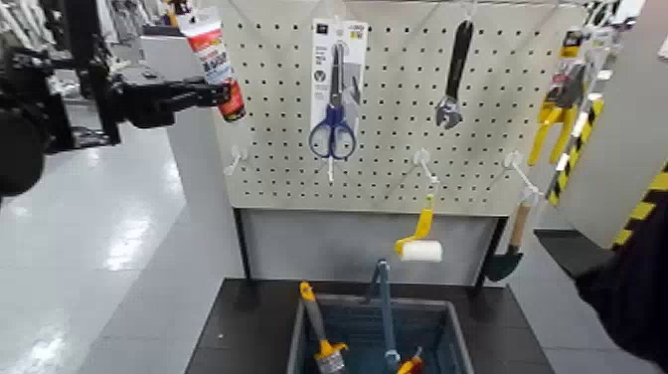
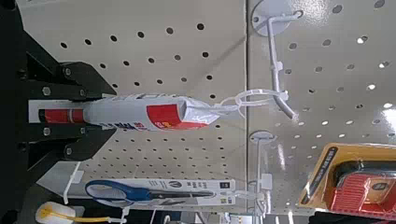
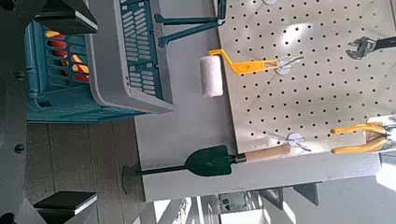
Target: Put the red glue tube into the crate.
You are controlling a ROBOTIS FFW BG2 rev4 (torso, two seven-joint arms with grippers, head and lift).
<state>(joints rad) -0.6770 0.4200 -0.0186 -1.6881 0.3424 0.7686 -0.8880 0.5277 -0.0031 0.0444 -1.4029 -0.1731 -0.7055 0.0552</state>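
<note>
The red glue tube (image 1: 215,58) hangs at the top left of the pegboard, its white hang tab looped on a white hook (image 2: 271,93). My left gripper (image 1: 212,94) is shut on the tube's lower cap end, seen close in the left wrist view (image 2: 79,115) with the tube (image 2: 140,114) sticking out of it. The grey-blue crate (image 1: 298,338) stands on the black table below the board and also shows in the right wrist view (image 3: 140,56). My right gripper (image 3: 56,107) is open and empty, low at the right, beside the crate.
On the pegboard (image 1: 398,149) hang a scissors pack (image 1: 336,90), a wrench (image 1: 455,75), yellow pliers (image 1: 557,109), a paint roller (image 1: 417,244) and a trowel (image 1: 512,249). A yellow-handled brush (image 1: 320,333) and a red-and-orange tool (image 1: 386,313) lie in the crate.
</note>
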